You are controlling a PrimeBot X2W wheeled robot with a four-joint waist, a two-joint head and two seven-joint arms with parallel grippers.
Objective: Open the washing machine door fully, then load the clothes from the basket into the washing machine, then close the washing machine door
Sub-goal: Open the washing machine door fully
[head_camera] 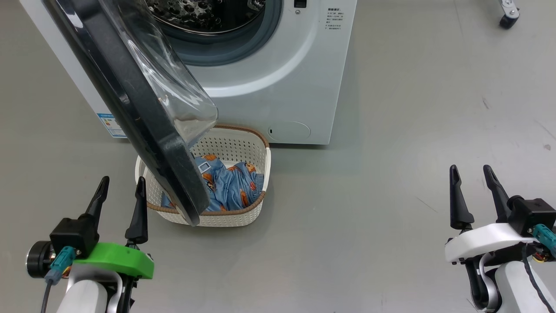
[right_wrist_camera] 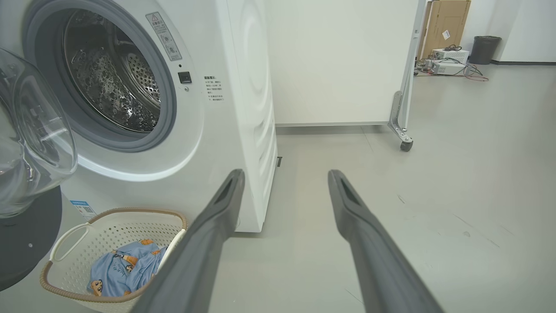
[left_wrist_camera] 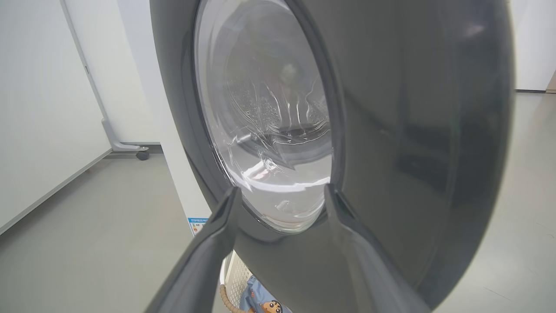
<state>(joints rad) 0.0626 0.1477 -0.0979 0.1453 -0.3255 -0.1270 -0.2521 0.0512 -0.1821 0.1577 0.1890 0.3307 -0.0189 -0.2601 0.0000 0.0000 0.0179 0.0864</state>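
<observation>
The washing machine stands ahead with its drum exposed. Its door, black-rimmed with a clear glass bowl, is swung out toward me and hangs over the basket. The cream basket sits on the floor in front of the machine and holds the blue printed clothes. My left gripper is open, just left of the door's outer edge, facing the door's outer face close up. My right gripper is open over bare floor, far to the right of the basket.
Grey floor spreads to the right of the machine. A white partition on castors stands behind, and boxes, cables and a bin lie far back. Another castor foot shows to the left of the machine.
</observation>
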